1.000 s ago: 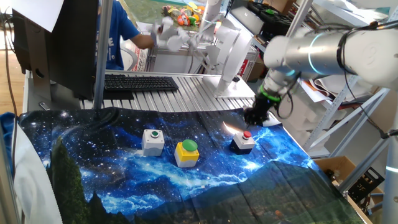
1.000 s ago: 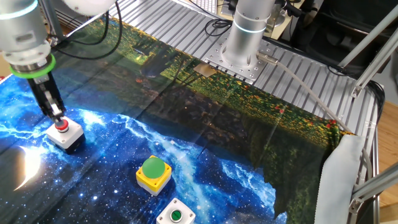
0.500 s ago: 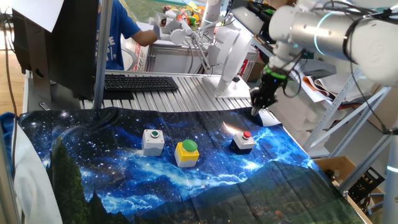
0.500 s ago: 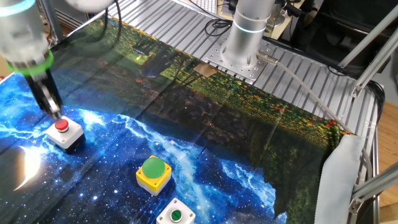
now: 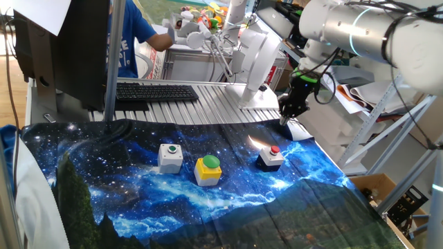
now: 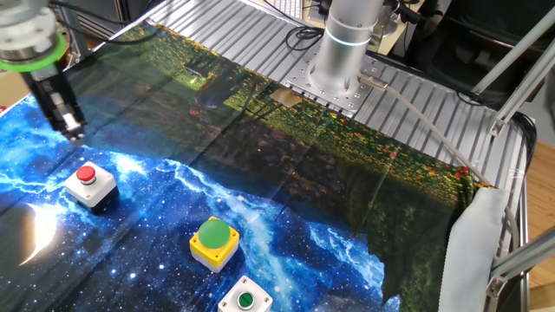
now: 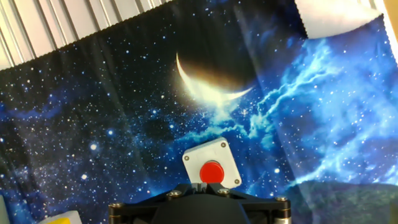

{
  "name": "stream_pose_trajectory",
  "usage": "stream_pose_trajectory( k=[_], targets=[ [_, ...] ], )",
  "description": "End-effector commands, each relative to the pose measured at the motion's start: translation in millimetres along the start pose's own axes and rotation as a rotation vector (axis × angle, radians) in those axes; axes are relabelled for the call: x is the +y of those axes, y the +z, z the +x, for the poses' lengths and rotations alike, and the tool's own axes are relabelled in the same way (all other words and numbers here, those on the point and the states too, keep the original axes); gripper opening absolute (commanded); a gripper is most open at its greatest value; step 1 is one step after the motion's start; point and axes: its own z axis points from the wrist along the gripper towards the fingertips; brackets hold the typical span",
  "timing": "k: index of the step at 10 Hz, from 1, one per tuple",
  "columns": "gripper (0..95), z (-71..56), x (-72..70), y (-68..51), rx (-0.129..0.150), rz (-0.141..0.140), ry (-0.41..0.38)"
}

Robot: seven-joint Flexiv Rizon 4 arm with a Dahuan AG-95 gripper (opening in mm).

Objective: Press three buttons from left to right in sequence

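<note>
Three buttons stand in a row on the starry blue cloth. The grey box with a small green cap [image 5: 170,156] is at the left. The yellow box with a large green dome [image 5: 208,169] is in the middle. The box with a small red cap [image 5: 270,158] is at the right. They also show in the other fixed view: red cap [image 6: 89,185], yellow box [image 6: 214,242], grey box [image 6: 244,301]. My gripper [image 5: 284,120] [image 6: 75,133] hangs in the air above and behind the red-cap box, touching nothing. In the hand view the red-cap box [image 7: 211,163] lies just beyond my shut fingertips [image 7: 199,185].
A black keyboard [image 5: 156,91] and a dark monitor [image 5: 69,48] stand at the back left on the ribbed metal table [image 6: 416,104]. The arm's silver base [image 6: 342,52] is bolted on the opposite side of the cloth. A white sheet [image 5: 297,130] lies by the cloth's far right corner.
My gripper has lifted off the red cap and drawn back and up, away from the red-cap box. The buttons have not moved.
</note>
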Motion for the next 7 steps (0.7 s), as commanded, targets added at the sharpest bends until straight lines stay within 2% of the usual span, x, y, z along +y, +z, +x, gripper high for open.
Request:
stream_pose_trajectory(
  k=[1, 2, 5, 7],
  targets=[
    [0.0, 4.4, 6.2, -0.3, 0.012, -0.013, 0.009],
    [0.0, 4.5, 7.0, -0.2, 0.015, -0.024, 0.011],
    [0.0, 3.3, 8.5, 0.7, 0.018, -0.024, 0.03],
    [0.0, 2.4, 9.0, 0.5, 0.026, -0.039, 0.037]
  ],
)
